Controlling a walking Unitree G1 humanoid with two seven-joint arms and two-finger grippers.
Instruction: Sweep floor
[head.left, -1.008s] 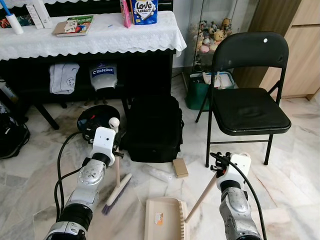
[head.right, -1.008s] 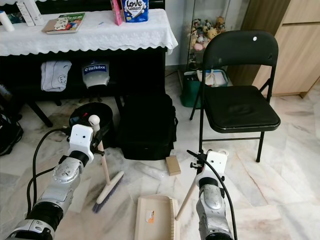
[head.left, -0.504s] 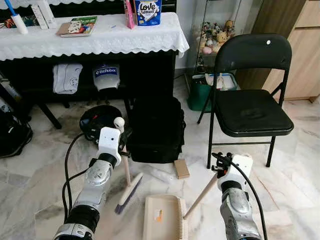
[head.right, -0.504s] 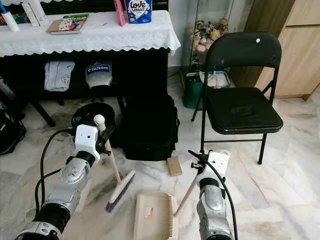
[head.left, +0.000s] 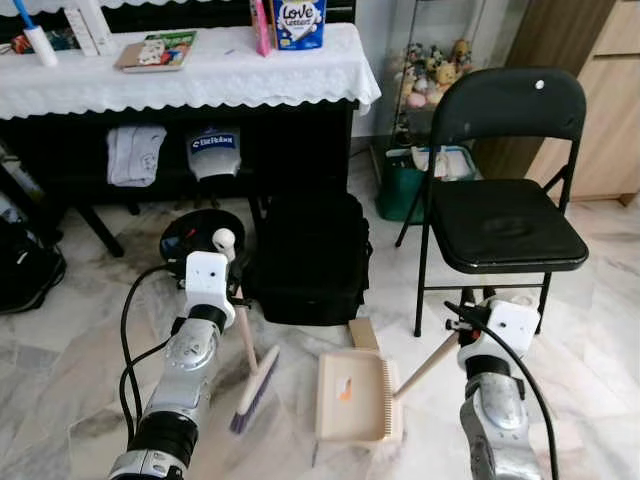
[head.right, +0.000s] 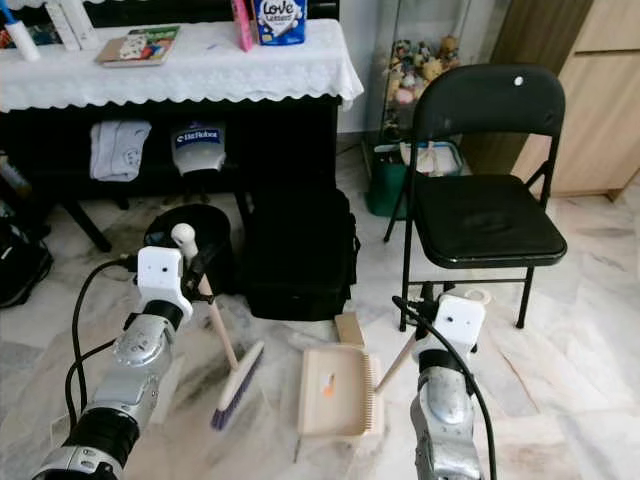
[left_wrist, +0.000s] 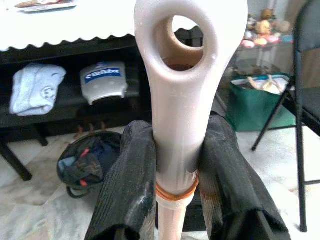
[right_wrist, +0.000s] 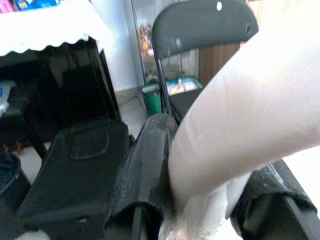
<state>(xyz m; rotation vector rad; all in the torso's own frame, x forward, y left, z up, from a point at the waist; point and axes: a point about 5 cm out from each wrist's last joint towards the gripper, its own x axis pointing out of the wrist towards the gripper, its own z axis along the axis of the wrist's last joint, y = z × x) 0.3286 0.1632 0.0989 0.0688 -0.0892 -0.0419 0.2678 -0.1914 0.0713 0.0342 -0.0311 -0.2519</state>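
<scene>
My left gripper (head.left: 233, 297) is shut on the pale wooden handle (left_wrist: 176, 75) of a hand brush, just below its white looped end. The brush's purple bristle head (head.left: 255, 391) rests on the marble floor, with the handle leaning away from me. My right gripper (head.left: 463, 326) is shut on the wooden handle (right_wrist: 240, 110) of a beige dustpan (head.left: 355, 396). The pan lies on the floor right of the brush head, in front of a small cardboard box (head.right: 348, 326).
A black bag (head.left: 310, 255) stands just beyond the brush and pan. A black folding chair (head.left: 505, 215) is at the right and a white-clothed table (head.left: 190, 75) at the back. A round black bin (head.left: 190, 240) sits by the bag and a green basket (head.left: 398, 186) behind the chair.
The dustpan has slid away from me and to the right, up to the small box, as my right gripper moved right. The brush head has swung right toward the pan.
</scene>
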